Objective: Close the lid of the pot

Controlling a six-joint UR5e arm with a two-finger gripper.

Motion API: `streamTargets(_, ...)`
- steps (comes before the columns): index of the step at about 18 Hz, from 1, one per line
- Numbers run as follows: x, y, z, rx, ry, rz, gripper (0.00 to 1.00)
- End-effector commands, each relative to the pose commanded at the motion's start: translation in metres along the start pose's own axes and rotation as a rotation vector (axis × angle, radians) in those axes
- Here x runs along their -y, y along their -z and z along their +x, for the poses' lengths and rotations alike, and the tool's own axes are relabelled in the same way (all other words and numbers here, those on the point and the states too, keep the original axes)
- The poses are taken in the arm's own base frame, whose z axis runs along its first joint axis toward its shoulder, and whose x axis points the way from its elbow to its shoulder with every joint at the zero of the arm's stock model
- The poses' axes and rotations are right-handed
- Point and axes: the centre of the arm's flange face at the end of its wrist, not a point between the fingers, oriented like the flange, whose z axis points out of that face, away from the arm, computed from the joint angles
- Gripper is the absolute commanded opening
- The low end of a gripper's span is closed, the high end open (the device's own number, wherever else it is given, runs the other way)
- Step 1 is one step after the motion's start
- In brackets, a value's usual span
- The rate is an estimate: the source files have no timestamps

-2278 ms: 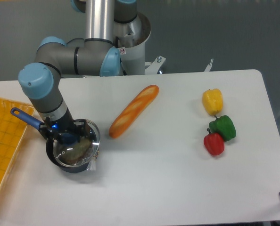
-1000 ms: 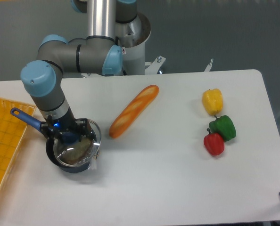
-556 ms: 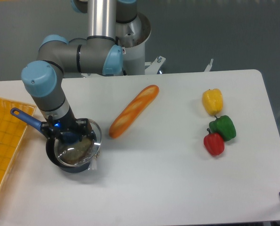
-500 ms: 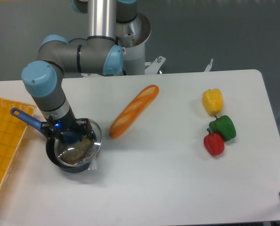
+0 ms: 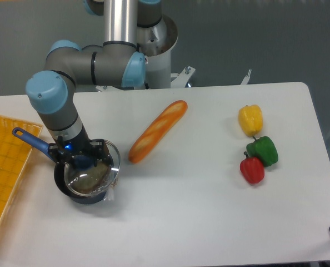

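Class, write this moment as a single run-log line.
end effector: over pot, grip state unclear | pot lid: tilted over pot, not seated | baguette, three peppers: untouched

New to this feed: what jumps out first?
At the table's left, the arm bends down over a black pot with a blue handle, its gripper at the glass lid tilted over the pot. A baguette lies slanted mid-table, and yellow, green and red peppers cluster on the right.
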Motion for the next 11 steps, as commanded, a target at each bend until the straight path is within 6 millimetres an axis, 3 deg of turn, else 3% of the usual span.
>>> streamTargets(11,-0.0003,0.0001,0.0011,-0.002,0.0,0.0,0.64)
